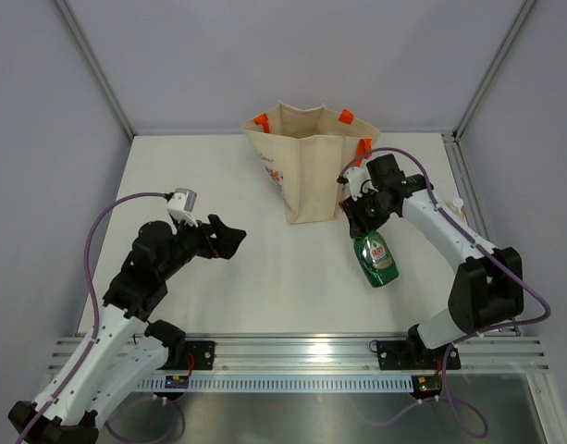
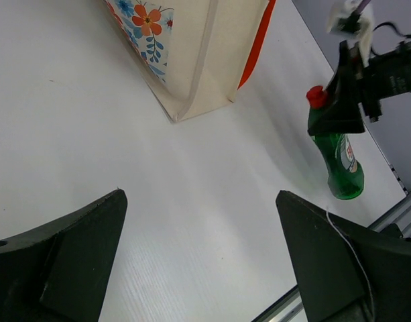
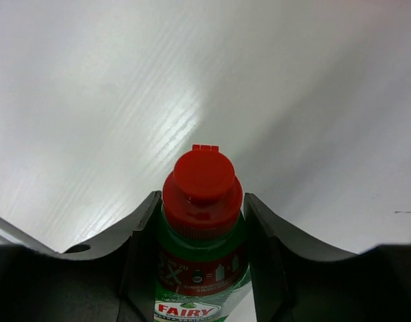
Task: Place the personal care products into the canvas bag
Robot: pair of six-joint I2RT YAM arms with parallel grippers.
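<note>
The right gripper point(image 1: 364, 215) is clamped on the green red-capped bottle point(image 1: 376, 259). Its two dark fingers point(image 3: 141, 231) press the bottle's shoulders on either side just below the red cap point(image 3: 204, 182), which sticks out past the fingertips. The jaws are only as wide apart as the bottle neck. In the top view the bottle's body runs from the gripper toward the near edge, label up. I cannot tell whether its base rests on the counter point(image 1: 265, 287) or hangs just above it.

The bottle and gripper are in the right half of the counter, just beside the near right corner of the canvas bag point(image 1: 306, 166). The bag stands upright with its mouth open, near the middle of the far edge. Its orange handles point(image 1: 261, 120) are at the rim and its floral print point(image 2: 143, 20) faces the left side.

The left gripper point(image 1: 229, 239) is over the left half at mid-depth, well apart from the bag and the bottle. Its jaws are spread wide and hold nothing.

Bare white surface lies between the two grippers and runs on to the metal rail point(image 1: 301, 351) along the near edge.
</note>
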